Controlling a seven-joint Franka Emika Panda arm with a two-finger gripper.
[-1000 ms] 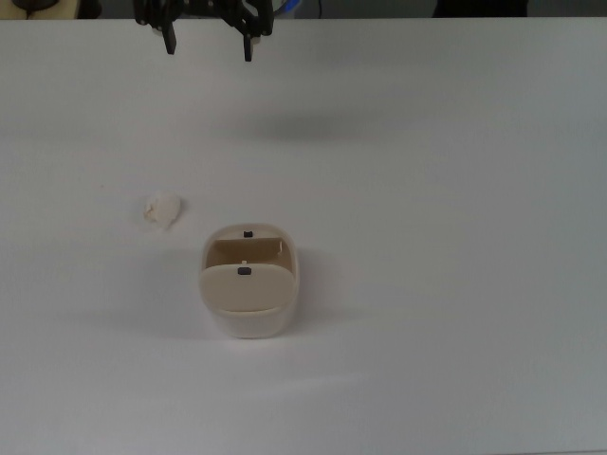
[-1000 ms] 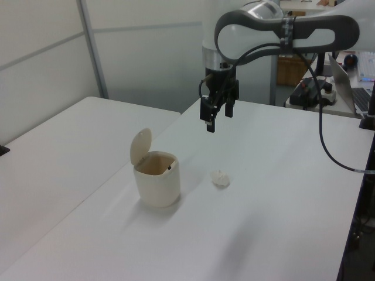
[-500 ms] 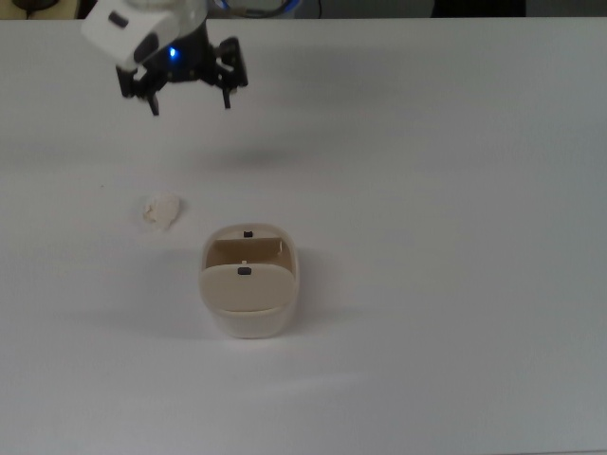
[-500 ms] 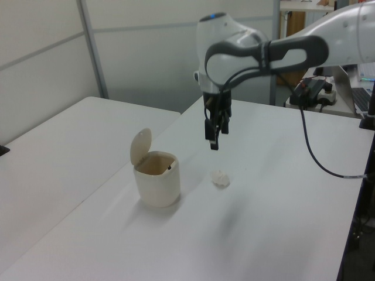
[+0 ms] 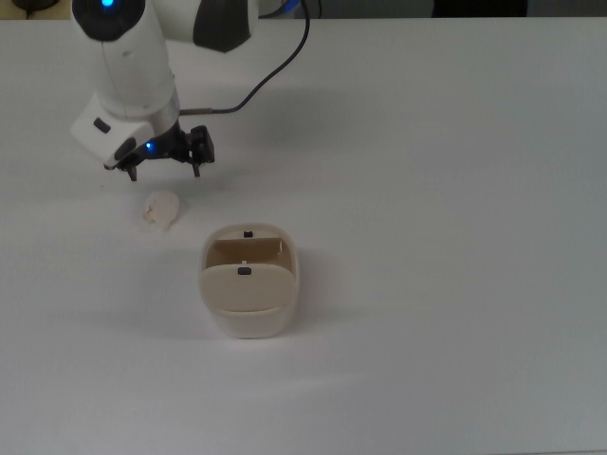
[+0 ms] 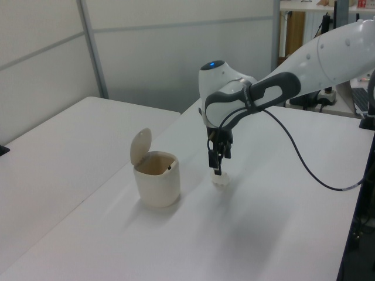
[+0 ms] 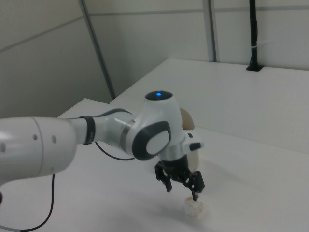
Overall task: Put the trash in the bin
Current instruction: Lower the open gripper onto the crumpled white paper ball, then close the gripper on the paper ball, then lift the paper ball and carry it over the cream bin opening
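The trash (image 5: 162,209) is a small crumpled off-white wad lying on the white table, to the top view's left of the bin (image 5: 248,301). The cream-beige bin stands upright with its flap lid (image 6: 140,146) swung up and its mouth open. My gripper (image 5: 164,174) hangs open just above the trash, fingers pointing down and spread to either side of it, not touching it. In the left view the gripper (image 6: 217,171) sits directly over the wad (image 6: 220,181), right of the bin (image 6: 157,186). The right view shows the gripper (image 7: 182,193) over the trash (image 7: 194,208); the arm hides most of the bin (image 7: 186,118).
A black cable (image 5: 258,83) trails from the arm across the table's (image 5: 455,190) far side. In the left view, a seam (image 6: 176,117) separates this table from another white table, and wall panels stand behind.
The arm has swung down and toward the trash: the gripper dropped from well above the table's far edge to just over the wad. Trash and bin have not moved.
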